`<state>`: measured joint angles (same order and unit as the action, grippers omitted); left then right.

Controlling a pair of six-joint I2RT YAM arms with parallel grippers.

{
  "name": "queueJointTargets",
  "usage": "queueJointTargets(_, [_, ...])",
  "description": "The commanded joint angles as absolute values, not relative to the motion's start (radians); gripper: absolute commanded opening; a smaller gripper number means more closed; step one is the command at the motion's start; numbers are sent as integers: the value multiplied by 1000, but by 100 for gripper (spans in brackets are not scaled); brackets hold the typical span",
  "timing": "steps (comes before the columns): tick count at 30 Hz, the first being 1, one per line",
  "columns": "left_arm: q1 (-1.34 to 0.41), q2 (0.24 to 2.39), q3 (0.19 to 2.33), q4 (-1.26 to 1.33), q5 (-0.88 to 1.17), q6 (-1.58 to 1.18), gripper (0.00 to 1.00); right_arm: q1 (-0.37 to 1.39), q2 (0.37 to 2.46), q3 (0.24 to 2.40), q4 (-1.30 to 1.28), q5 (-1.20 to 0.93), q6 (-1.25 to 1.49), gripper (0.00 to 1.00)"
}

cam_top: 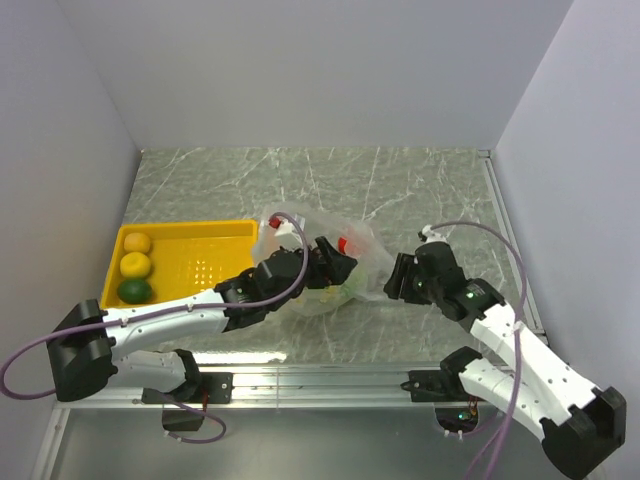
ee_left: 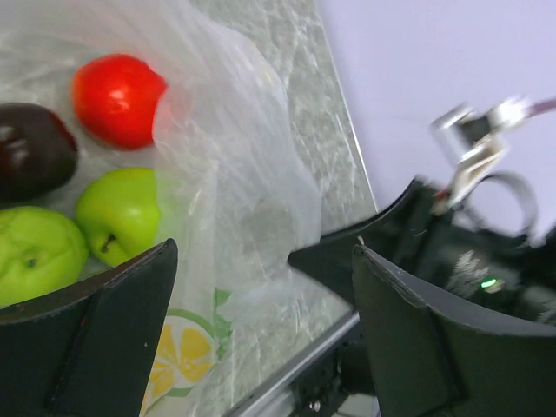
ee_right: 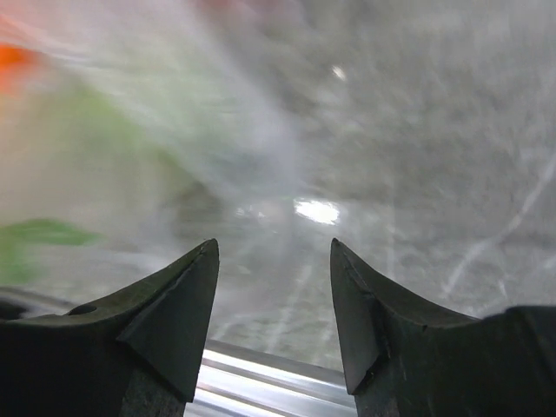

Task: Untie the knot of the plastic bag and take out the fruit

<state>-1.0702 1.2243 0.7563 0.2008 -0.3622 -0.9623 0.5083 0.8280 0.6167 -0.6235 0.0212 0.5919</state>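
Plastic bag (cam_top: 368,262), thin, crinkled and colourless, lying on the grey marbled tabletop (cam_top: 430,190) just right of the yellow tray (cam_top: 190,232), between the two arms. Its film is transparent enough for the contents to show through. The left wrist view shows a red fruit (ee_left: 117,100), a dark purple fruit (ee_left: 30,148) and two light green fruits (ee_left: 122,213) packed close together inside, and a printed lemon-slice emblem (ee_left: 187,347) on the near wall. From above, the film catches white glare and only patches of red and green are legible. The left gripper (cam_top: 335,265) is over the middle of the bag, fingers spread wide with loose film lying beyond the gap and nothing pinched. The right gripper (cam_top: 400,278) is at the bag's right edge, fingers likewise apart. In its own wrist view the bag is a blurred pale sheet with green and orange smears ahead of the fingertips (ee_right: 195,278), and whether they touch the film cannot be told. The tray holds two yellow fruits (cam_top: 137,243) and a dark green fruit (cam_top: 134,290) along its left side.
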Motion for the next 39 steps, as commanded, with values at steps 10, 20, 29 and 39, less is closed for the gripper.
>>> queueJointTargets(10, [-1094, 1264, 778, 106, 84, -819, 93, 532, 775, 948, -583, -41, 408, 62])
queueJointTargets(20, [-1106, 1134, 764, -51, -198, -815, 90, 548, 932, 1026, -488, -112, 423, 62])
queueJointTargets(29, [-1143, 1224, 559, 110, -153, -850, 91, 623, 1124, 867, -351, -43, 538, 59])
queueJointTargets(39, [-1235, 1215, 599, 203, -147, -740, 91, 592, 1147, 623, -273, 100, 600, 56])
